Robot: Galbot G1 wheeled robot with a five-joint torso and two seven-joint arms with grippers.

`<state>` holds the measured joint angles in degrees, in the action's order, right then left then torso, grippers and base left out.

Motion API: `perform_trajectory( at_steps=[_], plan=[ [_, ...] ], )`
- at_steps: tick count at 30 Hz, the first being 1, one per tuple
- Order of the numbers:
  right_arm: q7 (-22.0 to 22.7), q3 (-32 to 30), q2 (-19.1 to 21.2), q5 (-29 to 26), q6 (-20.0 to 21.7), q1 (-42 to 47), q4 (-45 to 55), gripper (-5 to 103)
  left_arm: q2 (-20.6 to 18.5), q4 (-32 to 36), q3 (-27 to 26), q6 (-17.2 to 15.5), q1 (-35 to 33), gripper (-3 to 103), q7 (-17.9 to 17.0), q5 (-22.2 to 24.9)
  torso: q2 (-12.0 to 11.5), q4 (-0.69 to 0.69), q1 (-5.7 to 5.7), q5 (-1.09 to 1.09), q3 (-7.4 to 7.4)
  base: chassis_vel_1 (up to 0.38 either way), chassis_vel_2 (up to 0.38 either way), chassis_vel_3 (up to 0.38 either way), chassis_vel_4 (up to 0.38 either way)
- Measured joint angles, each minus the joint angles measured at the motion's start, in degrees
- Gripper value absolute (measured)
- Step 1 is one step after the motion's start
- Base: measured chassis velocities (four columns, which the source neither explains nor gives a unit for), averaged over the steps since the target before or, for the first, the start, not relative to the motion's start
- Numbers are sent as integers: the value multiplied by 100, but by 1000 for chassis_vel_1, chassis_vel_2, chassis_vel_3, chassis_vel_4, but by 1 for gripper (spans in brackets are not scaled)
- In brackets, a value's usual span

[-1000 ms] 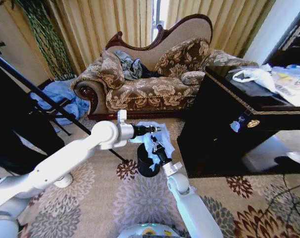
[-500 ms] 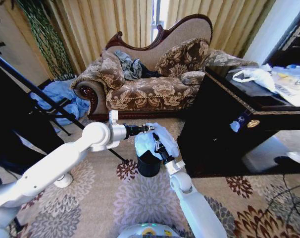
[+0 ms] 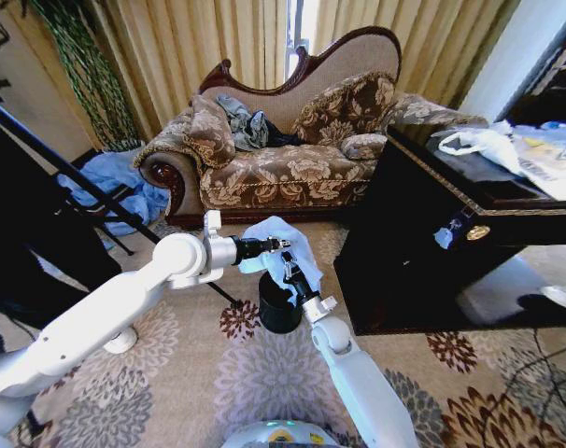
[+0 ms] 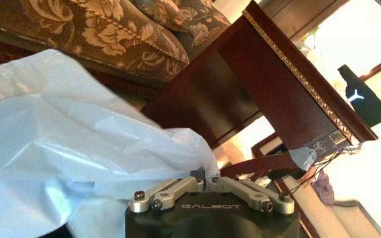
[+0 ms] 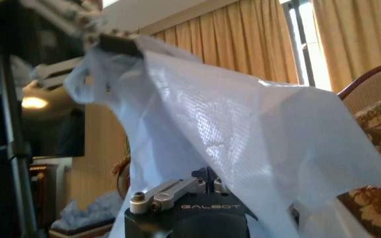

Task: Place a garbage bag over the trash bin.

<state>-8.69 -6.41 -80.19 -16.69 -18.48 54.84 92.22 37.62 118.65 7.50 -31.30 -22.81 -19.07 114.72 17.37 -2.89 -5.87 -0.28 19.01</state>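
Head view: the left gripper [image 3: 281, 245] and right gripper [image 3: 288, 268], fingers pinched on the garbage bag [image 3: 281, 235], hold it above the trash bin [image 3: 278, 304]; not yet fitted over the rim.

Wrist views: bag film [image 4: 78, 148] [image 5: 243, 134] clamped between each gripper's fingers.

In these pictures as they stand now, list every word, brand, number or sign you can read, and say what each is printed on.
"GALBOT": on the black body of the left gripper, behind its fingers shut on the thin pale blue-white plastic garbage bag.
"GALBOT": on the black body of the right gripper, likewise shut on the bag.
The papers on the dark wooden table: print too small to read.
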Motion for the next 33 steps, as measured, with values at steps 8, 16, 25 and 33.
perform_trajectory(
  at_steps=[8, 16, 25, 33],
  plan=[
    [2, -14, -18, -50, 37, -115, 39, 0, 7, -6, -23, 2, -14, 0, 19, -5, 0, 0, 0, 1, 0, 0, 0, 0, 0],
    [28, -62, 171, -140, 108, -133, 289, 0, 14, -56, -8, 0, -9, 0, 61, -25, 0, -1, 0, 0, 0, 0, 0, 0, 0],
    [-14, 105, 37, -49, 21, -348, 38, 0, -21, -59, -9, -3, 61, 0, 121, -23, 0, 0, 0, 0, 0, 0, 0, 0, 0],
    [-126, 339, -76, 116, -118, -370, -325, 0, -79, -102, -159, 14, 94, 0, 218, -22, 0, 0, 0, 0, 0, 0, 0, 0, 0]
  ],
)
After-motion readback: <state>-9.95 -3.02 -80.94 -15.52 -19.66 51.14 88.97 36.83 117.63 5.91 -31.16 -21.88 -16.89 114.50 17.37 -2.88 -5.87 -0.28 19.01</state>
